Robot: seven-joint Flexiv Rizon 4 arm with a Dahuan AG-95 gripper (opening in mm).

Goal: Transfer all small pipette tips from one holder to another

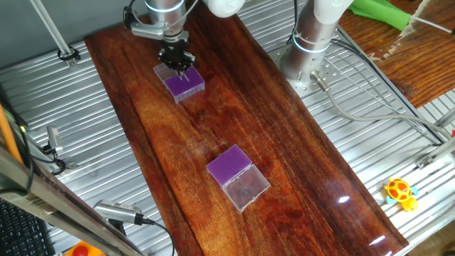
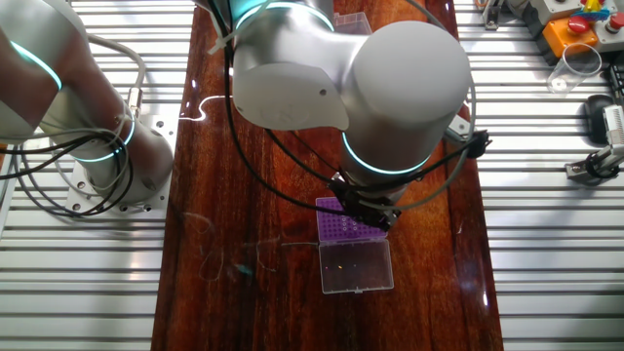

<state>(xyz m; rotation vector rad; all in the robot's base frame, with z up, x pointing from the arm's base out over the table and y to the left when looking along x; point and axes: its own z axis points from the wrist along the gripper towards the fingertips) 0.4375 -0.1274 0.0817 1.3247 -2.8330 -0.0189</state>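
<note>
Small pipette tips [image 1: 186, 80] show only as a few thin pale/dark specks on the purple insert of the far holder [image 1: 183, 83], the clear box at the far end of the wood counter [image 1: 298, 163] in one fixed view; too small to count. Gripper [image 1: 179, 67] sits directly over that holder's back edge, black fingers pointing down at the purple insert, looks nearly closed, but cannot tell if it is pinching a tip or how far the fingers are apart. In the other fixed view the gripper [image 2: 366, 216] is mostly hidden under the big white arm [image 2: 351, 88], only the black finger block shows above the purple grid [image 2: 341, 228], with the box's clear lid [image 2: 356, 265] lying open flat toward the camera, specks visible through it. Second holder [image 1: 238, 176] stands nearer on the counter in one fixed view, well apart from the first, purple insert plus open clear lid with dark specks in it. Arm base [image 1: 307, 50] bolted beside the counter on the ribbed metal surface. Yellow toy [image 1: 400, 192] on the metal at right.
</note>
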